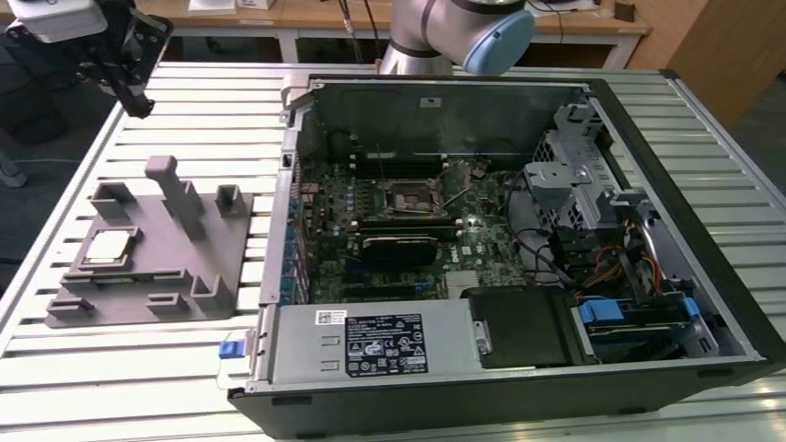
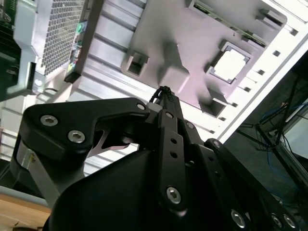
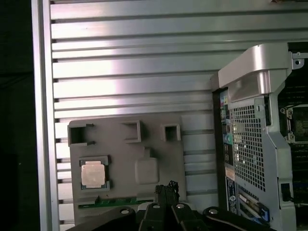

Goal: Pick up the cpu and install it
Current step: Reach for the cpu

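Observation:
The cpu (image 1: 109,246) is a small silver square lying flat in a recess of the grey fixture block (image 1: 184,262), at the exterior view's left. Both wrist views look down on the cpu (image 2: 230,65) (image 3: 93,173) in the fixture (image 2: 192,33) (image 3: 126,161). My gripper (image 1: 138,103) hangs high above the table beyond the fixture, well clear of the chip. Its black fingers (image 2: 163,91) (image 3: 166,186) meet at the tips with nothing between them. The black motherboard socket (image 1: 411,198) sits inside the opened computer case (image 1: 639,138).
The case lies on a slatted metal table (image 1: 160,368), with its power supply (image 1: 375,345) nearest the front. Upright posts (image 1: 172,189) rise from the fixture close to the cpu. The table's edge (image 3: 41,120) runs just past the fixture. Wooden desks stand behind.

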### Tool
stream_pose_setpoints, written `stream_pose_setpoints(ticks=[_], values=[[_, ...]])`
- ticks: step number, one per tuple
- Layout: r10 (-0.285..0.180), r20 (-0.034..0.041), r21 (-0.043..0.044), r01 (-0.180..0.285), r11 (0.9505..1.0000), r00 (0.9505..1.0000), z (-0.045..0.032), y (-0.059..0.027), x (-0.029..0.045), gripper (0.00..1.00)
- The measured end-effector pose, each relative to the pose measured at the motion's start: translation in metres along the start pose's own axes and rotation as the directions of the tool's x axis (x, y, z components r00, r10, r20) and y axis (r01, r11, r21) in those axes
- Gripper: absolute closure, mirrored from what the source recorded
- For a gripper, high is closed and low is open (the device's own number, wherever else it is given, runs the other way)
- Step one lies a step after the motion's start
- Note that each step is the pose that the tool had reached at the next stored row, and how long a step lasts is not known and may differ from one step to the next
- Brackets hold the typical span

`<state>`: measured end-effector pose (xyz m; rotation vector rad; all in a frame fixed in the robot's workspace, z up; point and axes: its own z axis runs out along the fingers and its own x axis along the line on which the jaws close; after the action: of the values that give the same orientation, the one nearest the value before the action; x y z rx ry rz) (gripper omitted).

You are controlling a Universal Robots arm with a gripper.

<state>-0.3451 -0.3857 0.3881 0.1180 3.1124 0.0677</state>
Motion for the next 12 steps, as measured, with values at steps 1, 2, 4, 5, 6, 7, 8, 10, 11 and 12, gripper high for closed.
stream_pose_setpoints(ticks=[1,2,4,5,6,7,8,10,11,12], values=[[0.0,0.0,0.0,0.0,1.0,1.0,0.0001,-0.0003,0.0038,0.89],[0.0,0.0,0.0,0.0,1.0,1.0,0.0003,-0.0008,0.0072,0.89],[0.0,0.0,0.0,0.0,1.0,1.0,0.0007,-0.003,0.0109,0.89],[0.0,0.0,0.0,0.0,1.0,1.0,0.0009,-0.0048,0.0121,0.89],[0.0,0.0,-0.0001,0.0,1.0,1.0,0.0012,-0.0066,0.0131,0.89],[0.0,0.0,0.0,0.0,1.0,1.0,0.0014,-0.0083,0.0139,0.89],[0.0,-0.0001,0.0001,0.0,1.0,1.0,0.0017,-0.0099,0.0147,0.89],[0.0,-0.0001,0.0001,0.0,1.0,1.0,0.0025,-0.0124,0.0174,0.89],[0.0,0.0,0.0,0.0,1.0,1.0,0.0031,-0.0131,0.0196,0.89],[0.0,0.0001,0.0,0.0,1.0,1.0,0.0036,-0.0137,0.0224,0.89]])
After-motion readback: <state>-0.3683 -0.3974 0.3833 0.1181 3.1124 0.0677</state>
